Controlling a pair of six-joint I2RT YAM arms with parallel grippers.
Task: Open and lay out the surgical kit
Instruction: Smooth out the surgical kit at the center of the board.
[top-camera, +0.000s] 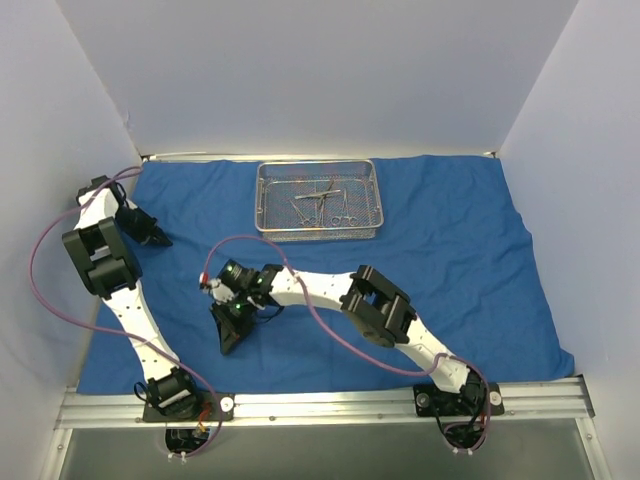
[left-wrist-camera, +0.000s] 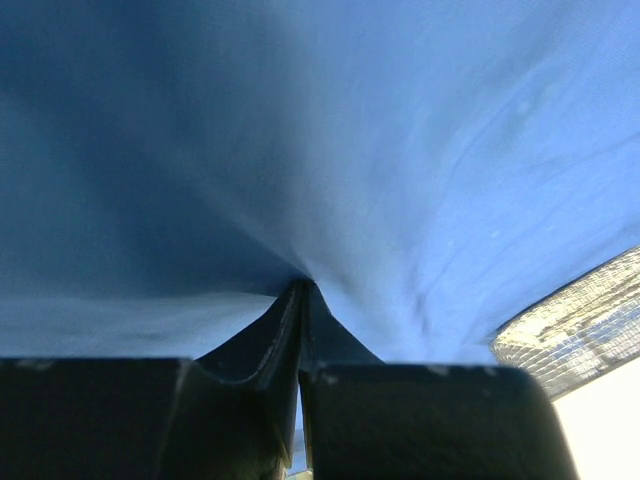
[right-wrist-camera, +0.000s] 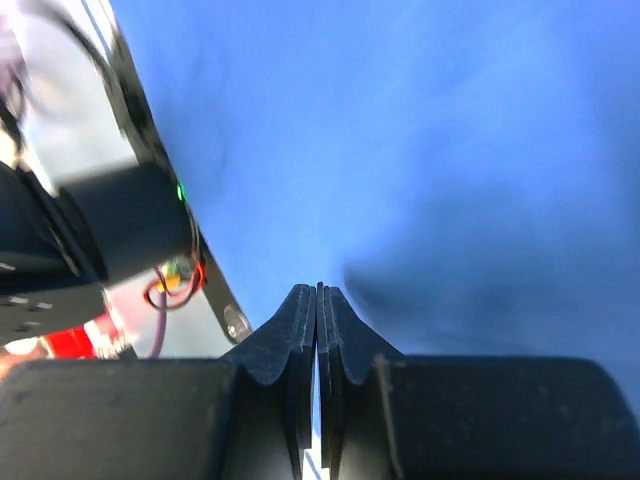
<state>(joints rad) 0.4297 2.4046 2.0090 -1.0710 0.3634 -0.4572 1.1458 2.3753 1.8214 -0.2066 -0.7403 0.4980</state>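
The royal-blue cloth wrap (top-camera: 450, 260) lies spread open across the table. The silver wire-mesh tray (top-camera: 263, 200) stands on it at the back centre, with several thin steel ring-handled instruments (top-camera: 320, 205) inside. My left gripper (top-camera: 160, 240) is at the cloth's left side. In the left wrist view (left-wrist-camera: 301, 283) its jaws are shut, and folds of cloth (left-wrist-camera: 400, 150) converge at the tips. A bit of the table's metal frame shows at the right of that view. My right gripper (top-camera: 230, 345) points down over the near-left cloth. Its jaws (right-wrist-camera: 320, 287) are shut with nothing between them, just above the cloth (right-wrist-camera: 400, 130).
White walls enclose the table on three sides. A metal rail (top-camera: 330, 405) runs along the near edge with both arm bases on it. Purple cables loop over the left part of the cloth. The left arm's base (right-wrist-camera: 120, 230) and the rail show at the left of the right wrist view.
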